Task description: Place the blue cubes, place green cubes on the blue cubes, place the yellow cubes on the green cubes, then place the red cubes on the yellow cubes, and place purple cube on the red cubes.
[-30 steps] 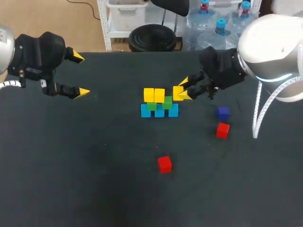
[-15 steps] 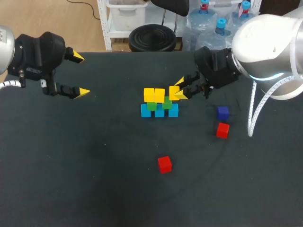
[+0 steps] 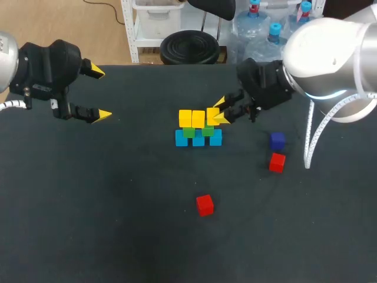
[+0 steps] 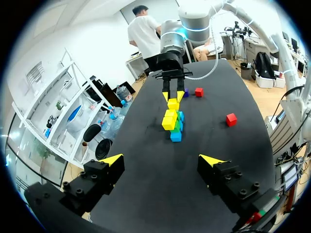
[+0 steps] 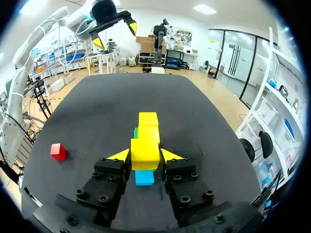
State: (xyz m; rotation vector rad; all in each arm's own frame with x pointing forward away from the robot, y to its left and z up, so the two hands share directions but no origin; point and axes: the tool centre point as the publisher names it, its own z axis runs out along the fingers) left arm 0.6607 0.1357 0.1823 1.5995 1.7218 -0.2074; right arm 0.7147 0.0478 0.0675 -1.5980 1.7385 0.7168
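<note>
Yellow-layer step: right gripper [image 3: 220, 111] clamped on yellow cube [image 3: 212, 115] just over the green cube [image 3: 208, 131] at the 3 o'clock end of the stack [image 3: 198, 138], next lower squarely and release; left gripper [image 3: 101, 93] spread wide, empty, at 10 o'clock on the table [image 3: 118, 206].

Right wrist view: green cubes [image 5: 136, 131] all but hidden behind the yellow cube [image 5: 145, 154], blue cube [image 5: 144, 177] half-covered under it, left wrist view: purple cube [image 4: 186, 92] a sliver behind the right gripper [image 4: 173, 97], head view: left arm [image 3: 12, 65] cut off at 10 o'clock, right arm [image 3: 330, 53] at 2 o'clock
</note>
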